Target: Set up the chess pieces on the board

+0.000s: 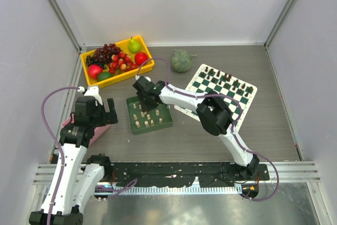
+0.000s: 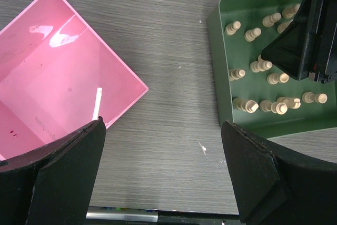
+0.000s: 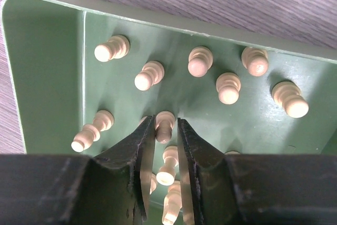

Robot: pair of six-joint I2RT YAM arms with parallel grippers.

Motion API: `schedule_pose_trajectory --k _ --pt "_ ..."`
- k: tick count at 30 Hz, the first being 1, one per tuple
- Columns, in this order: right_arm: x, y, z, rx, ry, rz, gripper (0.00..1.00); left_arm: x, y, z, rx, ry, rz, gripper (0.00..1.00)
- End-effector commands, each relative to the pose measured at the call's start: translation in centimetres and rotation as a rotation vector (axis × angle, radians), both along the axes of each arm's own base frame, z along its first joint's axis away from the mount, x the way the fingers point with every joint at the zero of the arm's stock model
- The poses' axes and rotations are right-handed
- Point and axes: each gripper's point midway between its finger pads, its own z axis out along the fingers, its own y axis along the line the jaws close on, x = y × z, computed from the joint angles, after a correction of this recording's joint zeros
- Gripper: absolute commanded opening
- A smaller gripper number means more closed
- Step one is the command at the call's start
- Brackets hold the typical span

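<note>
The grey worktop (image 1: 274, 125) lies between white walls. The board (image 1: 239, 98) is on the right side and shows only dark figures at its far edge. The chess pieces (image 3: 229, 88) stand in the green tray (image 3: 42, 67) beside it. The left pincer (image 2: 163, 183) hangs wide open and empty. The right pincer (image 3: 166, 135) holds its jaws narrow around one cream piece (image 3: 165, 121); if they press it, I cannot tell. Neighbours stand just beside, so I would lift straight up, above the tray wall, then go right.

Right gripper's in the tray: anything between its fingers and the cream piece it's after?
Nothing visible: the cream piece stands between the fingers of the right gripper. A second piece sits close by in the green tray.
</note>
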Motion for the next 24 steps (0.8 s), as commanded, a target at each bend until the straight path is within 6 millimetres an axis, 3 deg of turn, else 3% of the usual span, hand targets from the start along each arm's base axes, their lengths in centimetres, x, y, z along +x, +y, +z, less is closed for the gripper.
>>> schedule_pose_trajectory --k 1,9,24 --pt "1.2 0.9 2.3 0.037 -0.067 -0.019 0.28 0.5 -0.2 0.8 -0.003 -0.027 -0.015 1.00" --pt "1.2 0.8 2.6 0.021 -0.089 -0.005 0.21 0.6 -0.1 0.8 -0.002 -0.026 -0.012 1.00" --pt "1.6 -0.3 2.1 -0.080 -0.171 -0.009 0.21 0.6 -0.2 0.7 -0.004 -0.020 -0.015 1.00"
